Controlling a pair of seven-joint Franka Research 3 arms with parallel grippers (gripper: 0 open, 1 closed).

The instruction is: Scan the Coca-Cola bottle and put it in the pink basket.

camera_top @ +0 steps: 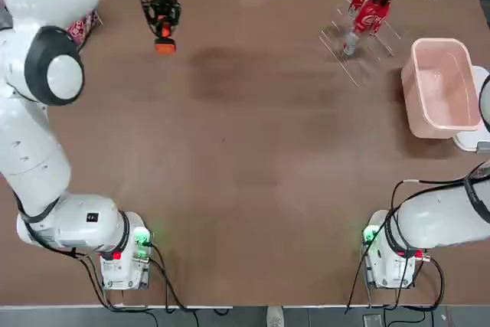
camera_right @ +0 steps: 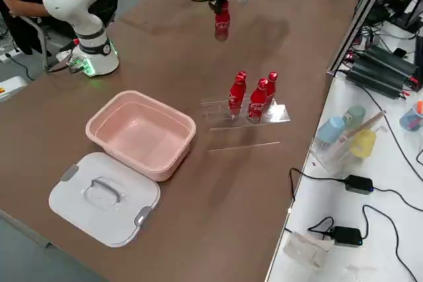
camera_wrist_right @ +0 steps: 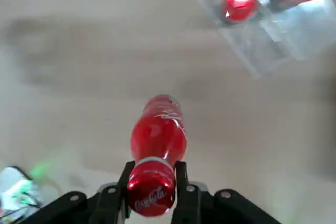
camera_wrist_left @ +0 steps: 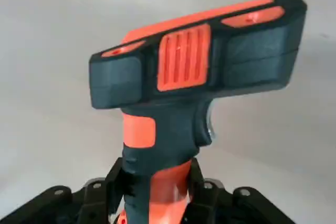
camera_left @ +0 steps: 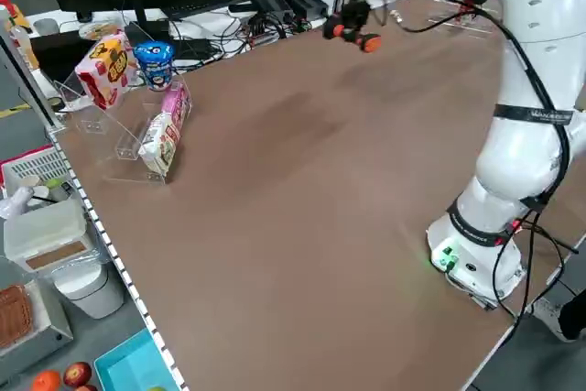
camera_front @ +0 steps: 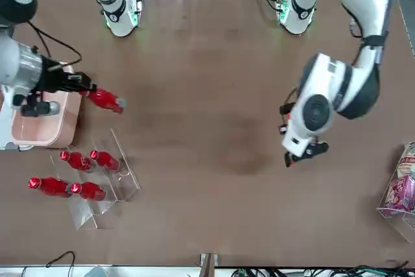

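Now, right gripper (camera_wrist_right: 152, 190): I am holding one Coca-Cola bottle (camera_wrist_right: 159, 135) near its cap, smooth, probably stiff and slippery, lifted above the table; left gripper (camera_wrist_left: 157, 192): gripping the scanner (camera_wrist_left: 194, 51) by its handle. Beyond, the pink basket (camera_right: 106, 125) is waiting, best approached with the bottle's neck held firmly.

The counter (camera_top: 253, 189) has a smooth, matt surface. The basket (camera_right: 142, 133) near its right edge is smooth plastic, faintly glossy; the lid (camera_right: 106, 197) beside it is plastic with a soft sheen. The rack, holding 4 bottles (camera_front: 70, 189), is clear, glossy plastic. Another bottle (camera_wrist_right: 158, 135) looks glossy. The scanner (camera_wrist_left: 181, 61) combines matt dark panels and smooth orange plastic.
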